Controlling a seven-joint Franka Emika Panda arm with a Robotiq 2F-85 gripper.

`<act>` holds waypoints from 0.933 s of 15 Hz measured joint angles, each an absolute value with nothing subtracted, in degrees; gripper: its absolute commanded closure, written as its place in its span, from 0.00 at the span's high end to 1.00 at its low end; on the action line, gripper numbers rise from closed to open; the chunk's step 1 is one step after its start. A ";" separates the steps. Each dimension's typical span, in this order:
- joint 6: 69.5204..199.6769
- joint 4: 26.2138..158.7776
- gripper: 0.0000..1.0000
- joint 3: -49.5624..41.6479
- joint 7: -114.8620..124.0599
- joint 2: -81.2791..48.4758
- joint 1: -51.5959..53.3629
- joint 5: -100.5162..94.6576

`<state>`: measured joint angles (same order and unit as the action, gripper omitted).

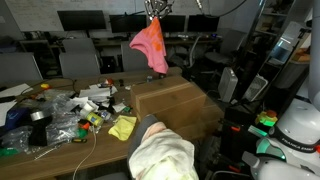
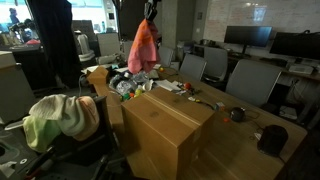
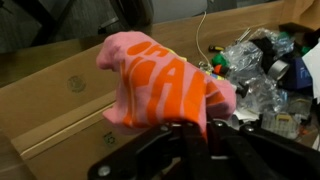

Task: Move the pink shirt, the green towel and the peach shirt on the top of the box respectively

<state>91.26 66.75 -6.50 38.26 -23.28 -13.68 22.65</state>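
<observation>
My gripper (image 1: 155,14) is shut on the pink shirt (image 1: 150,45) and holds it high in the air above the cardboard box (image 1: 175,100). The shirt hangs down pink with orange lettering in both exterior views (image 2: 143,45) and fills the middle of the wrist view (image 3: 160,85), pinched between my fingers (image 3: 195,128). The box top (image 2: 165,115) is bare below it. A yellow-green towel (image 1: 122,126) lies on the table beside the box. A pale peach-cream garment (image 1: 165,155) lies heaped on a chair in front, also seen as a cream and green bundle (image 2: 60,118).
Clutter of plastic wrap, bottles and tape (image 1: 55,112) covers the table next to the box, also seen in the wrist view (image 3: 255,70). Office chairs (image 2: 240,80) and monitors (image 1: 80,20) stand behind. A black round object (image 2: 270,138) sits at the table's end.
</observation>
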 measured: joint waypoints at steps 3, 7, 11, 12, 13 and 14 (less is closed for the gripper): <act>95.03 68.61 0.02 -7.57 44.09 -22.54 -11.84 15.52; 96.34 70.22 0.02 -8.76 53.55 -22.19 -8.40 4.34; 95.51 71.67 0.35 -9.94 62.76 -22.22 -5.79 -5.29; 94.45 71.91 0.40 -9.99 64.00 -22.25 -5.55 -6.44; 92.87 72.05 0.47 -9.99 64.36 -22.29 -5.45 -6.62; 91.27 72.17 0.56 -9.97 64.37 -22.33 -5.41 -6.62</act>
